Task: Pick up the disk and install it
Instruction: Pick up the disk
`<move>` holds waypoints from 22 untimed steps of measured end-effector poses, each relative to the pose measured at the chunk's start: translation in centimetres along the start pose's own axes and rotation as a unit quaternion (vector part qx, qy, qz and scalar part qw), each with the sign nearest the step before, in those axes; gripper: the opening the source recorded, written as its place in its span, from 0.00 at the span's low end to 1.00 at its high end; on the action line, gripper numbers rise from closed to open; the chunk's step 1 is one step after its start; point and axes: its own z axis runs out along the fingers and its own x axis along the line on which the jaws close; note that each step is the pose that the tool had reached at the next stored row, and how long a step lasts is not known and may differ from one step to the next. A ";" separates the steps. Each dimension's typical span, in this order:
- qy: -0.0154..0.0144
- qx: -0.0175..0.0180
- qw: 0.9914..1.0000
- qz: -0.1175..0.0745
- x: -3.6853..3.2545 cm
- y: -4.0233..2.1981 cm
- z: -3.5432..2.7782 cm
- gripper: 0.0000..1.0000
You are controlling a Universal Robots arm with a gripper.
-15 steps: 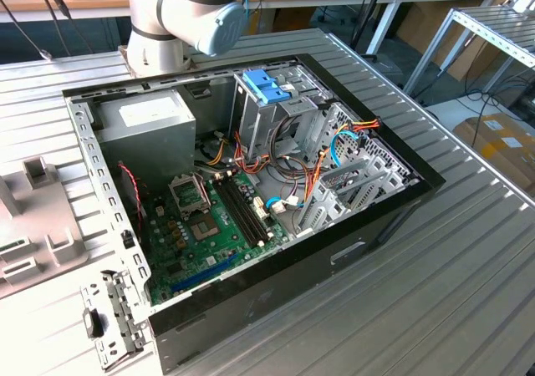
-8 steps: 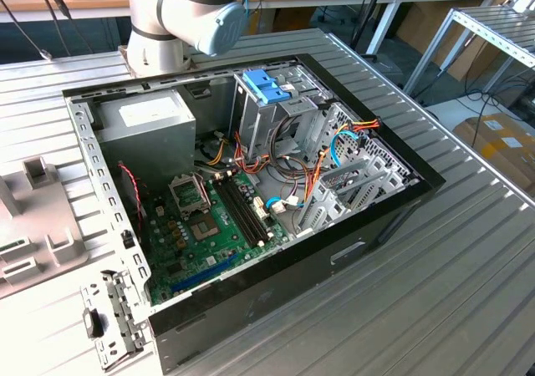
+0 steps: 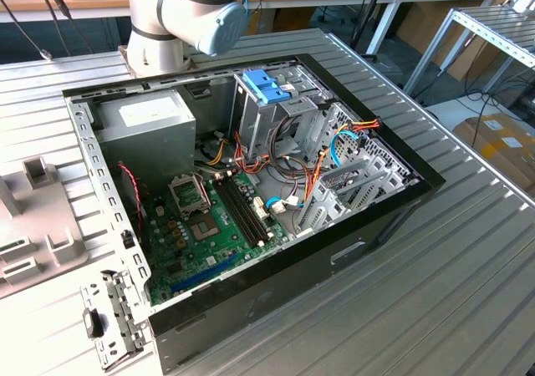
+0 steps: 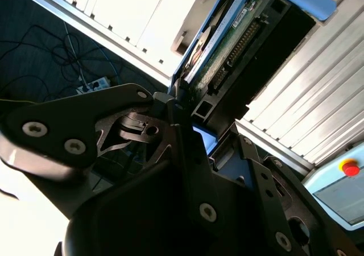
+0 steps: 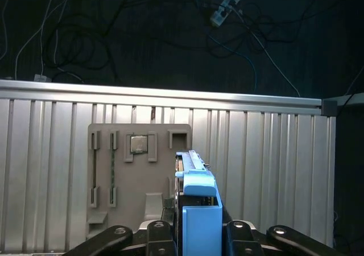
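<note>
The pincer [image 5: 199,236] is shut tight on the disk [image 5: 197,202]. Its dark fingers [image 5: 165,236] press on the two flat sides, and the disk stands on its thin edge between them. A bright blue rail runs along the edge seen in the first wrist view. In the second wrist view the disk [image 4: 242,42] shows a green board on one flat side and a blue tab at its far end.

Past the disk lies the ribbed silver tabletop [image 5: 273,170]. A grey tray [image 5: 139,176] with slots lies flat on it. The disk is seen in front of the tray's edge, and I cannot tell if they touch. Beyond the tabletop is a dark floor [image 5: 142,17] with a tangle of cables [image 5: 85,57].

In the exterior view the arm [image 3: 196,12] rises at the back of the tabletop. In front of it lies an open computer case [image 3: 276,288]. Inside are a green main board [image 3: 209,226] and a blue bracket [image 3: 266,83] on top of a grey cage. The grey tray lies at the exterior view's left of the case.
</note>
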 end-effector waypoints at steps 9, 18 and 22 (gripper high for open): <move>0.000 0.000 1.000 0.000 0.11 -0.14 -0.01 0.37; 0.000 0.000 1.000 0.000 0.23 -0.27 -0.02 0.37; 0.000 0.000 1.000 0.000 0.28 -0.32 -0.03 0.37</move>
